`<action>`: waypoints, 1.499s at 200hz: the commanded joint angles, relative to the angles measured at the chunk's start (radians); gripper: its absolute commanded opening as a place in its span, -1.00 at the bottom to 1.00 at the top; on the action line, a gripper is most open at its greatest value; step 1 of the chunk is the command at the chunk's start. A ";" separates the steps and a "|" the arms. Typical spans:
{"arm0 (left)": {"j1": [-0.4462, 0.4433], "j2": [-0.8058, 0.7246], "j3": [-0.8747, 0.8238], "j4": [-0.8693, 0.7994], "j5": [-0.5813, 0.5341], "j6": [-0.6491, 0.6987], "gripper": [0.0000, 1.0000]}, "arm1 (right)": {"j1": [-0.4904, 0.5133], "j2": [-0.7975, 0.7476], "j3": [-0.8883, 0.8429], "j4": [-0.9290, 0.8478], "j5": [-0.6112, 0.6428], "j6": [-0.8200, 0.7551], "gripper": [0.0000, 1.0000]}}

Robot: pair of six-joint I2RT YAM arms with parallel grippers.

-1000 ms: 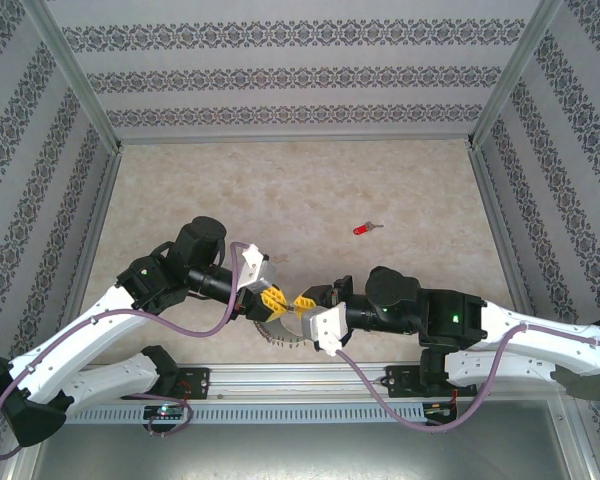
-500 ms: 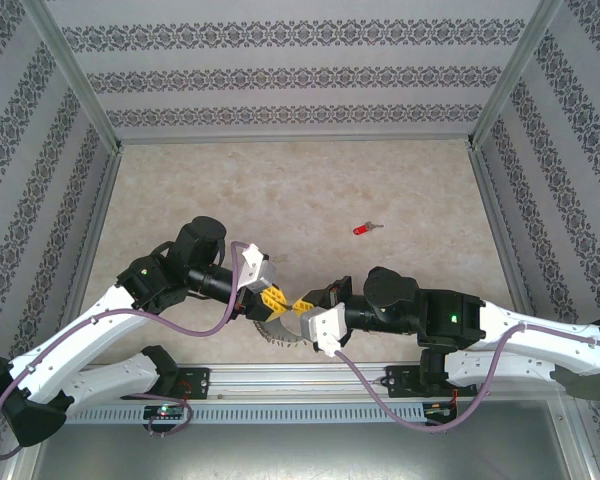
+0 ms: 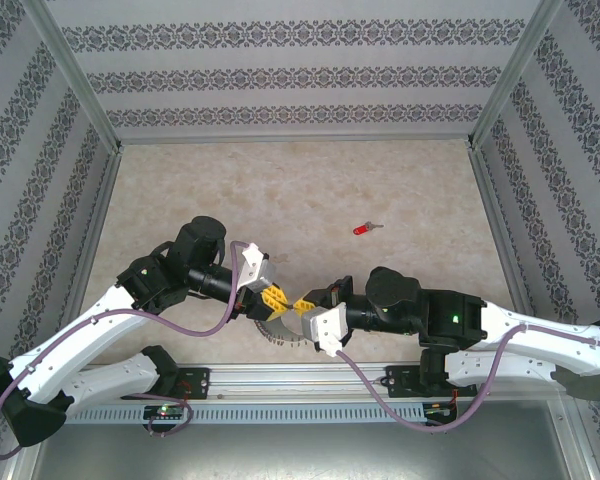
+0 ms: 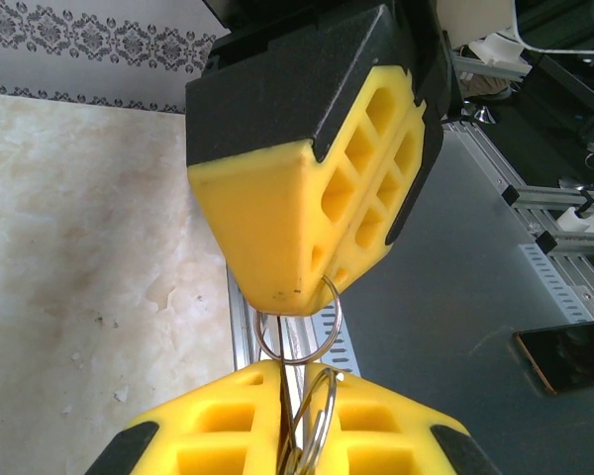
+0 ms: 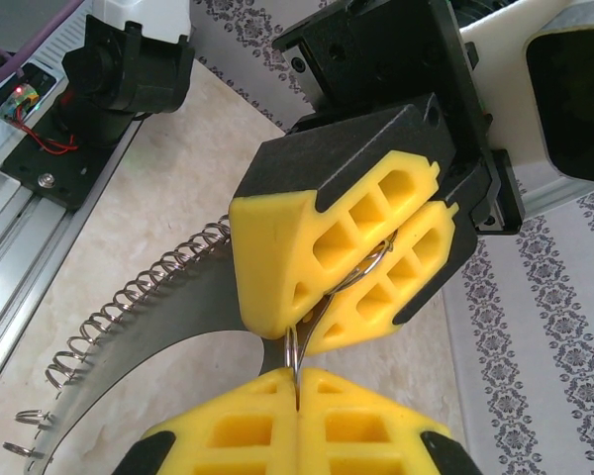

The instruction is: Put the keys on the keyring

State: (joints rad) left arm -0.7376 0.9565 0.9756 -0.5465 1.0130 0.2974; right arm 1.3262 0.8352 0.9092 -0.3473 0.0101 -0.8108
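Over the desk point(image 3: 280, 190), left claw point(image 3: 270, 298) and right claw point(image 3: 302, 303) meet tip to tip, both clamped on the keyring point(image 3: 278, 337); the red key point(image 3: 365, 229) lies well apart.

White arms point(image 3: 80, 340), yellow pincers point(image 3: 271, 299) point(image 3: 303, 303), purple cables point(image 3: 170, 318)

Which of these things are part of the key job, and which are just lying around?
Job: red key, loose on the table; keyring, pinched between left gripper and right gripper.
Lying about: what looks like a phone, off the table.
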 commanded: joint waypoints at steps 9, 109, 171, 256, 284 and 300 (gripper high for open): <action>-0.002 -0.012 0.025 0.054 0.017 -0.012 -1.00 | -0.007 -0.019 -0.021 0.033 -0.024 0.024 -1.00; -0.002 -0.053 -0.015 0.138 -0.081 -0.041 -0.35 | -0.043 -0.058 -0.045 0.054 -0.072 0.059 -1.00; -0.003 -0.124 -0.039 0.171 -0.242 -0.004 -0.21 | -0.070 -0.041 -0.037 0.062 -0.047 0.109 -1.00; -0.124 -0.108 -0.004 0.132 -0.365 0.089 -0.25 | -0.158 -0.024 -0.006 0.055 -0.099 0.220 -1.00; -0.160 -0.085 0.008 0.122 -0.414 0.116 -0.33 | -0.158 -0.022 -0.006 0.057 -0.099 0.223 -1.00; -0.167 -0.082 0.010 0.124 -0.433 0.123 -0.36 | -0.159 -0.024 -0.009 0.060 -0.099 0.226 -1.00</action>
State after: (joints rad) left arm -0.8845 0.8738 0.9501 -0.4191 0.6319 0.3759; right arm 1.1732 0.8188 0.8680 -0.3222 -0.0662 -0.6140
